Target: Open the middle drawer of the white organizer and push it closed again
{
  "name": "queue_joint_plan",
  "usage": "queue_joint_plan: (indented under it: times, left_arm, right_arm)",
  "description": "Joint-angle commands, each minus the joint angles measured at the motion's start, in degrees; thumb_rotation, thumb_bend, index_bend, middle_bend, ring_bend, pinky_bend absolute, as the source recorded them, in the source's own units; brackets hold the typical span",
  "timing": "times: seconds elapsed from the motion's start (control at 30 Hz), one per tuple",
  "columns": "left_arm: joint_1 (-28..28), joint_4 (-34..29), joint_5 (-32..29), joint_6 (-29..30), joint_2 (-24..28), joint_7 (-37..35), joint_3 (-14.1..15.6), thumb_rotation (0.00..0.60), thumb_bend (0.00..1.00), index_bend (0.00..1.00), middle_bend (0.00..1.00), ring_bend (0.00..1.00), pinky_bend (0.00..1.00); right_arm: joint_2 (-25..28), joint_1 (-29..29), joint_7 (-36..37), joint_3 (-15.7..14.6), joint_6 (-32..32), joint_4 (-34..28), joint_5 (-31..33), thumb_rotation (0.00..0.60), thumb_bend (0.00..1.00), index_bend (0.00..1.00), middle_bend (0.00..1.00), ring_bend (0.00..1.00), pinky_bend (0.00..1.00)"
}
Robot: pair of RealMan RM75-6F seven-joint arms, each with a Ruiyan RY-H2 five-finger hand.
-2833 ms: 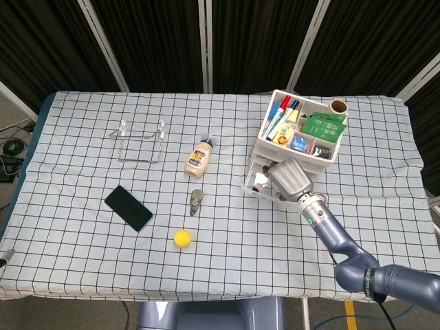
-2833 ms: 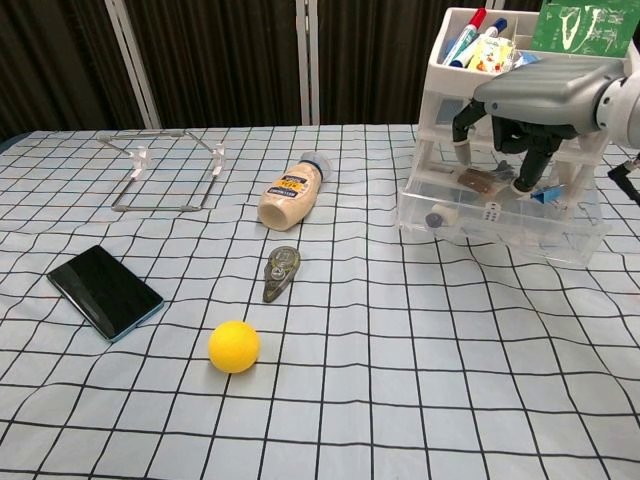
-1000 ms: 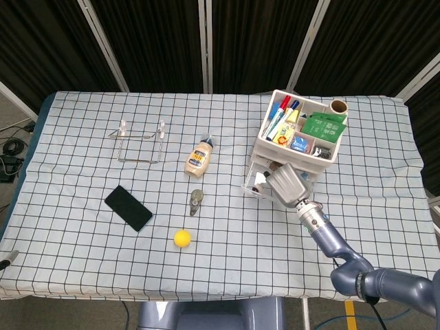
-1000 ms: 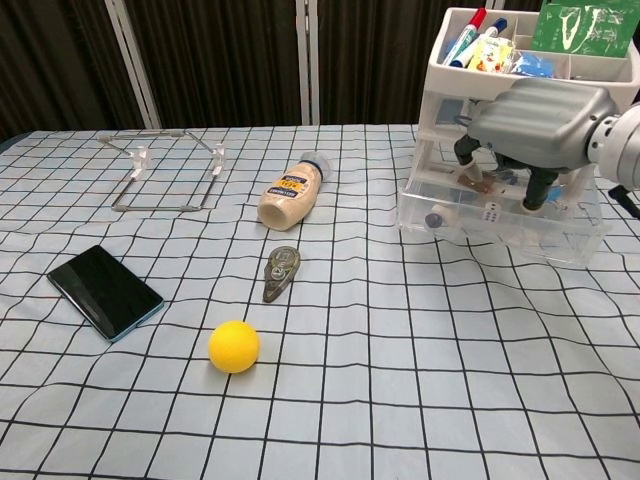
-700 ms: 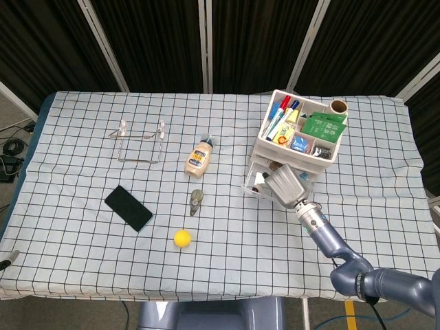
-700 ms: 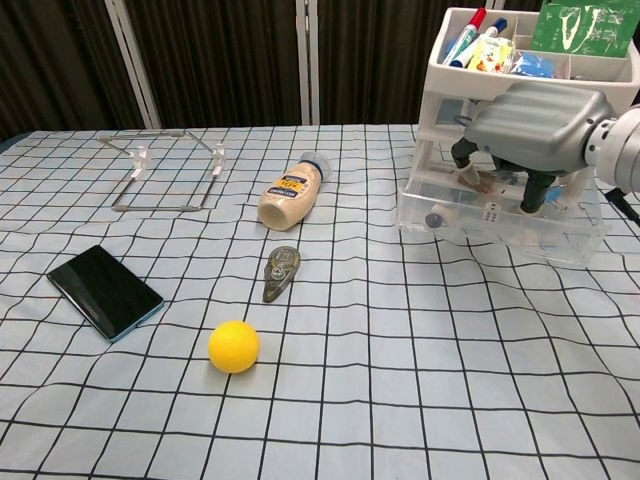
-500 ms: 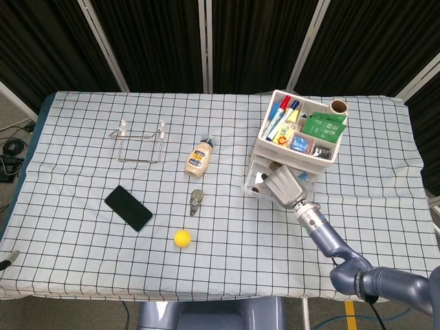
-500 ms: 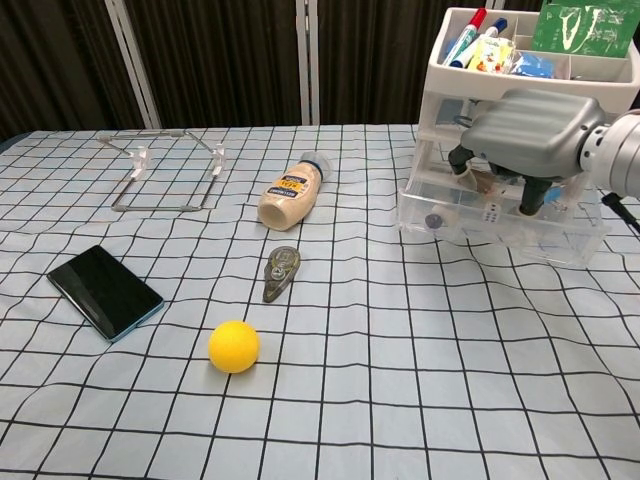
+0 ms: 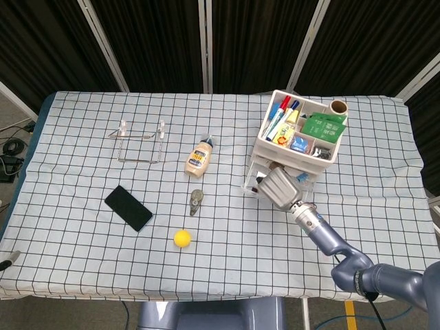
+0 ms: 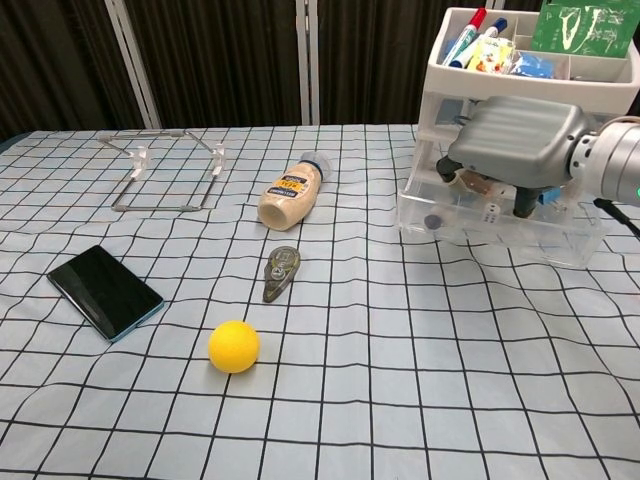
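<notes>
The white organizer (image 9: 265, 142) (image 10: 440, 75) stands at the table's right, its top tray full of pens and packets. One clear drawer (image 10: 500, 238) (image 9: 250, 181) stands pulled out toward me, with small items lying inside. My right hand (image 9: 278, 188) (image 10: 515, 130) hovers palm down over that drawer's front part. Its fingers (image 10: 525, 205) bend down into the drawer, spread apart, and I see nothing gripped in them. The hand hides much of the drawer's inside. Only a tip of my left hand shows, at the head view's left edge.
A beige bottle (image 9: 197, 157) (image 10: 292, 190) lies left of the organizer, with a correction-tape roller (image 9: 196, 201) (image 10: 281, 272) and a yellow ball (image 9: 182, 238) (image 10: 234, 346) in front of it. A black phone (image 9: 128, 207) and a clear stand (image 9: 141, 141) lie further left.
My right hand has sunk a little over the drawer. The drawer itself has hardly shifted. Everything else lies where it was.
</notes>
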Motion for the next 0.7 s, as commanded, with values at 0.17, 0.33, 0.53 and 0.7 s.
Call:
queue_joint_plan:
  times: [0.17, 0.33, 0.53, 0.7]
  left_arm:
    - [-0.1, 0.0, -0.1, -0.1, 0.0, -0.1, 0.0, 0.6, 0.1, 0.0, 0.0, 0.0, 0.0]
    - [0.0, 0.1, 0.0, -0.1, 0.0, -0.2, 0.1, 0.6, 0.1, 0.0, 0.0, 0.0, 0.0]
    - [0.0, 0.0, 0.2, 0.0, 0.0, -0.1, 0.2, 0.6, 0.1, 0.0, 0.0, 0.0, 0.0]
    - [0.0, -0.1, 0.1, 0.0, 0.0, 0.0, 0.2, 0.6, 0.1, 0.0, 0.0, 0.0, 0.0]
  right_arm:
    - [0.0, 1.0, -1.5, -0.7, 0.0, 2.2, -3.6, 0.6, 0.0, 0.51, 1.0, 1.0, 0.78]
    - [0.5, 1.1, -1.6, -0.8, -0.5, 2.3, -4.4, 0.6, 0.0, 0.51, 1.0, 1.0, 0.78]
    - [0.6, 1.2, -0.8, -1.0, -0.6, 2.8, -5.6, 0.6, 0.0, 0.51, 1.0, 1.0, 0.78]
    - [0.2, 1.1, 0.5, -1.2, -0.8, 3.7, -6.3, 0.6, 0.0, 0.52, 1.0, 1.0, 0.78]
